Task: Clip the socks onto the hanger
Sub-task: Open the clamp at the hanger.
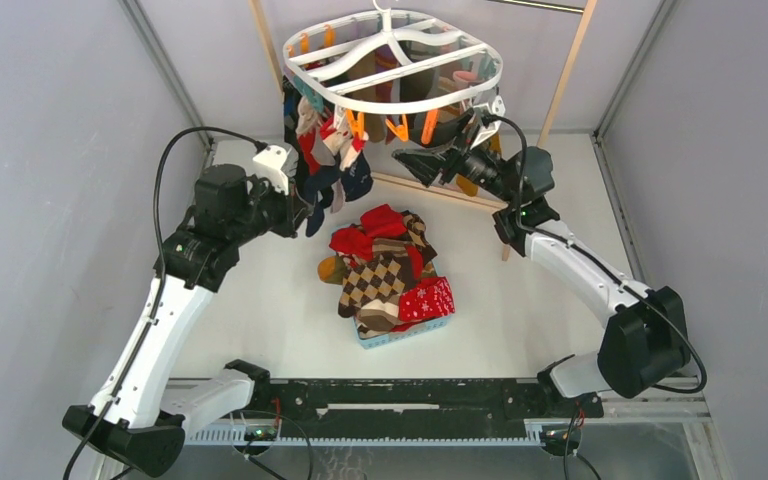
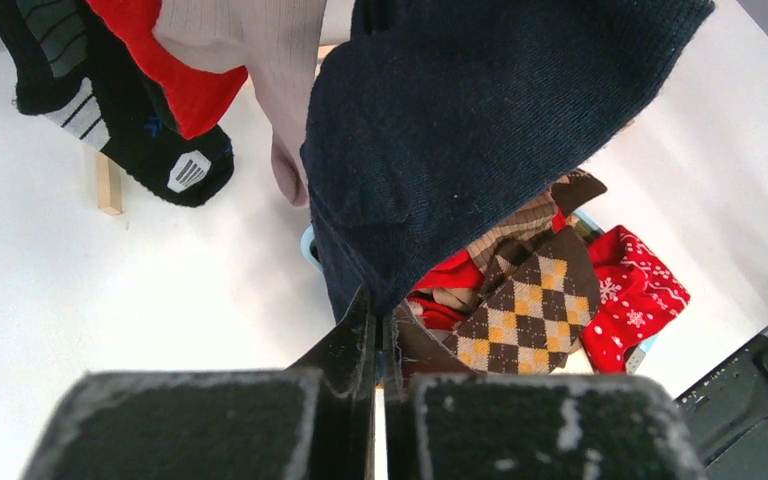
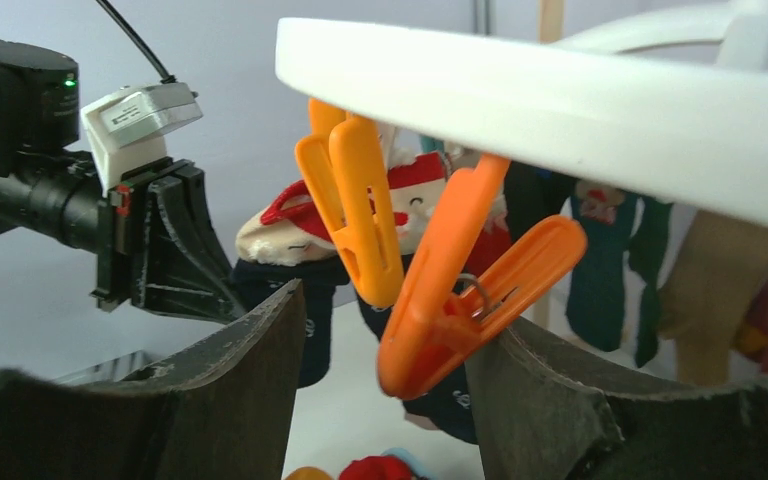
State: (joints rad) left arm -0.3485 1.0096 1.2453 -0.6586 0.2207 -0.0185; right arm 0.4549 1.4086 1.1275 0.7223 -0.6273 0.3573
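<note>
Where the hanger [image 1: 400, 104] hangs over the middle of the table's far edge, we see both arms raised to it. The left gripper [image 2: 382, 325] is pinched nearly closed on the lower edge of a navy sock [image 2: 460, 130] that dangles from the ring's left side. The right gripper [image 3: 388, 320] is spread wide, with a tilted orange clothespin [image 3: 450, 310] between its fingers; we cannot tell whether they touch it. A second orange pin [image 3: 355, 220] hangs just beside it.

The loose socks [image 1: 385, 275] lie heaped in a light-blue basket [image 1: 392, 338] near the table's middle, with an argyle sock [image 2: 530, 310] beside a red snowflake sock [image 2: 635, 300].

A black sock [image 2: 150, 150] bears a white striped patch, and the left wrist's camera housing [image 3: 135, 115] carries a label; we can read no words on either.
</note>
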